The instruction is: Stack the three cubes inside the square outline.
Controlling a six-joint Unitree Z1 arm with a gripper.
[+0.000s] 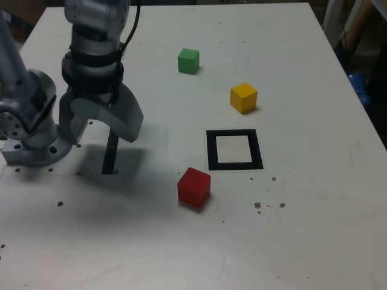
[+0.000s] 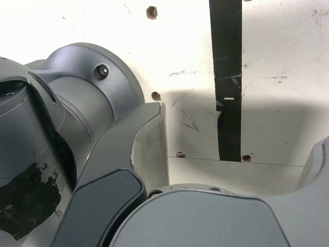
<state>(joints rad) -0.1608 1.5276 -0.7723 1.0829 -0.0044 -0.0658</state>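
In the exterior view the three cubes lie apart on the white table: green point(image 1: 188, 61) farthest back, yellow point(image 1: 243, 97) to its right and nearer, red point(image 1: 194, 186) closest to the front. The square outline point(image 1: 234, 165) lies flat between the yellow and red cubes, with nothing in its white centre. My gripper point(image 1: 103, 134) hangs open over the table at the exterior view's left, well away from every cube and holding nothing. The wrist view shows only the spread gripper point(image 2: 239, 128) above bare table; no cube or outline appears there.
A thin black strip point(image 1: 110, 154) point(image 2: 226, 77) lies on the table right under the gripper. The arm's grey base point(image 1: 33, 142) point(image 2: 61, 134) stands at the exterior view's left edge. Small dark specks point(image 1: 269, 204) dot the table near the outline.
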